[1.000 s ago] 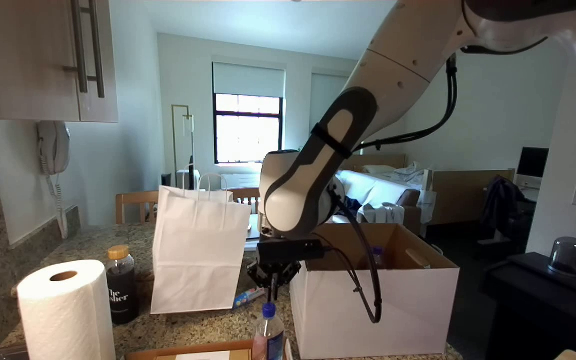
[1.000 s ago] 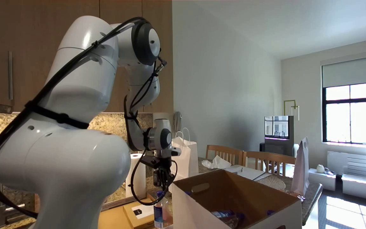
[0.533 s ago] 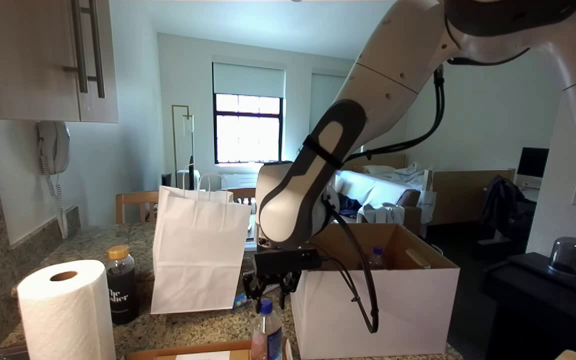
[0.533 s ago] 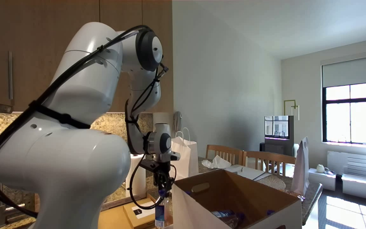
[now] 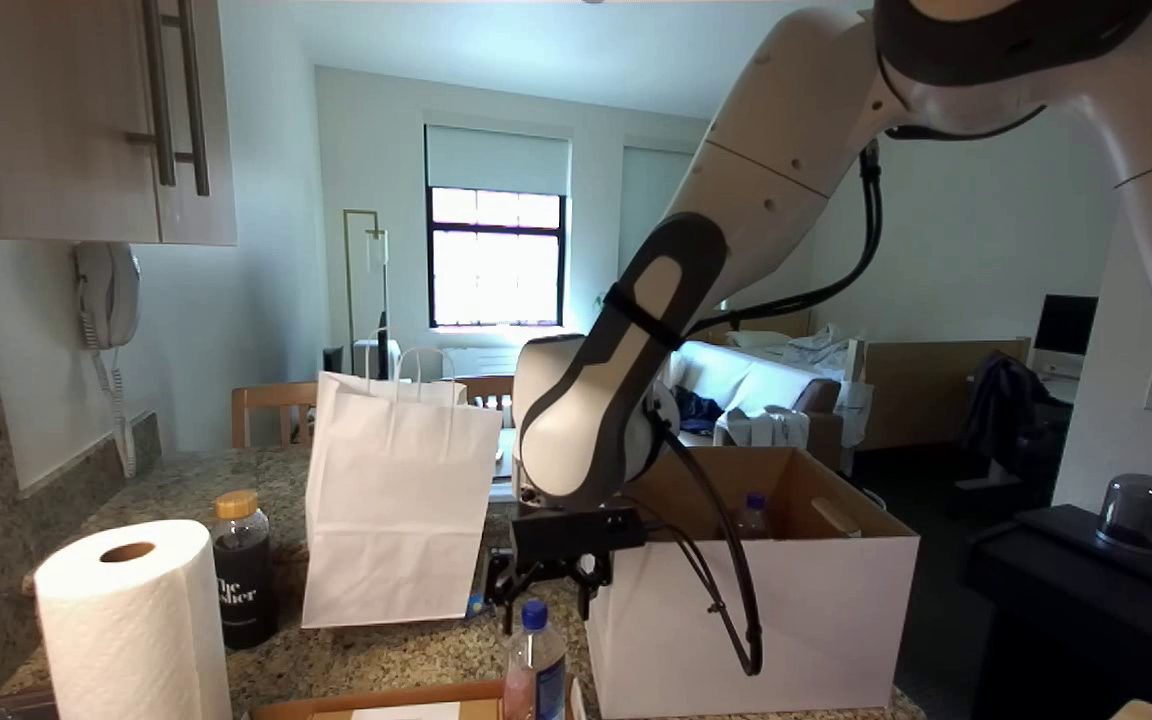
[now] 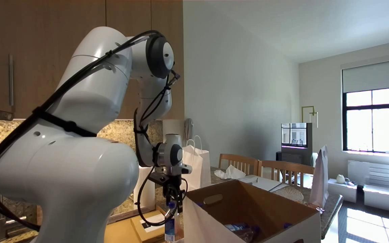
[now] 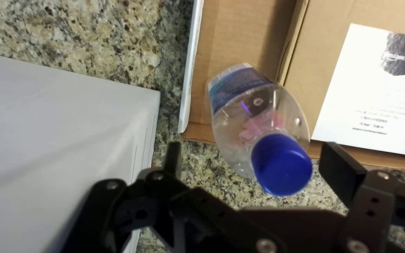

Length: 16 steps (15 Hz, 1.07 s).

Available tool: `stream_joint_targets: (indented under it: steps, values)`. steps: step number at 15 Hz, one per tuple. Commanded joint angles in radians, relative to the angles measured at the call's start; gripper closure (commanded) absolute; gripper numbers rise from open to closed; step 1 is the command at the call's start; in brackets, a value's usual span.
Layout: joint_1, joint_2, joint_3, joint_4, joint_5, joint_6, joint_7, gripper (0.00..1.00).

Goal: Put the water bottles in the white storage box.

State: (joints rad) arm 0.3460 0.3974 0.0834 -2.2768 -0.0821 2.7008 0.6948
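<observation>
While your gripper [image 7: 255, 160] hangs with jaws spread wide, holding nothing, you've got the upright water bottle [image 5: 536, 672] outside, near the white storage box [image 5: 751, 630], its blue cap [image 7: 281, 165] showing between your fingers [image 7: 341, 173]!

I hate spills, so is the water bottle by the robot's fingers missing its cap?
No, the wrist view shows a blue screw cap on the clear plastic water bottle.

A granite bench [image 5: 416, 655] spreads beneath the pincer [image 5: 546, 622]; beyond it stand wooden chairs [image 6: 238, 158] and pale walls [image 6: 241, 84], with a black-framed window [image 5: 496, 228] glowing bright, higher up.
</observation>
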Motion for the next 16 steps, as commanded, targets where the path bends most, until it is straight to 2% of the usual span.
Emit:
stream_joint_targets:
  steps: [1, 9, 10, 11, 16]
  values:
    - [0.004, 0.008, 0.001, 0.012, 0.019, -0.023, -0.035, 0.00]
    - [0.011, 0.027, -0.002, 0.027, 0.016, -0.031, -0.034, 0.00]
    - [0.014, 0.028, -0.003, 0.025, 0.014, -0.031, -0.031, 0.25]
    - [0.022, 0.029, -0.010, 0.026, 0.007, -0.032, -0.021, 0.27]
    - [0.052, 0.032, -0.037, 0.028, -0.014, -0.037, 0.009, 0.61]
